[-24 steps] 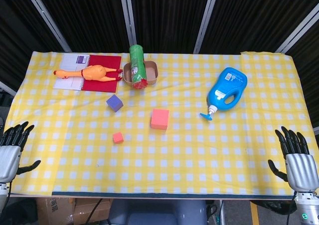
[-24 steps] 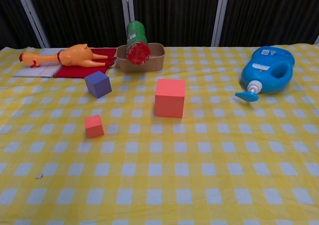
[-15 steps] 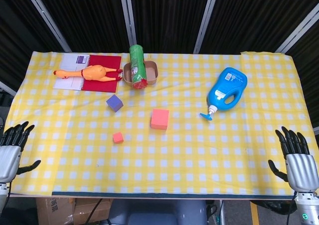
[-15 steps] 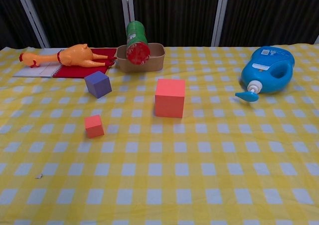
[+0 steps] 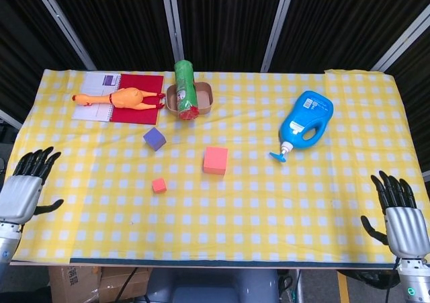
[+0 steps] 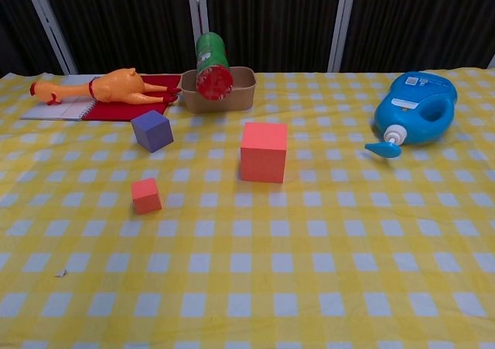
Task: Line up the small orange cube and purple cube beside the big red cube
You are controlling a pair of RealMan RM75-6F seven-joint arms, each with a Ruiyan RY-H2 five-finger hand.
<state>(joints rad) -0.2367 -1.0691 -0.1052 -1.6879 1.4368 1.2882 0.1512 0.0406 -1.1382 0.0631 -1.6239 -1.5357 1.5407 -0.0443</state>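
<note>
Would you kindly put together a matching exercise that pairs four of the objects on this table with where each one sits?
Column one:
1. purple cube
2. small orange cube
3. rubber chicken
4. green can

Column two:
A. lying on the red notebook
B. resting in the brown tray, red end toward the camera
C. on the cloth, nearest the front edge of the four
D. on the cloth between the notebook and the big red cube

Pairs: 1-D, 2-C, 3-A, 4-B
</note>
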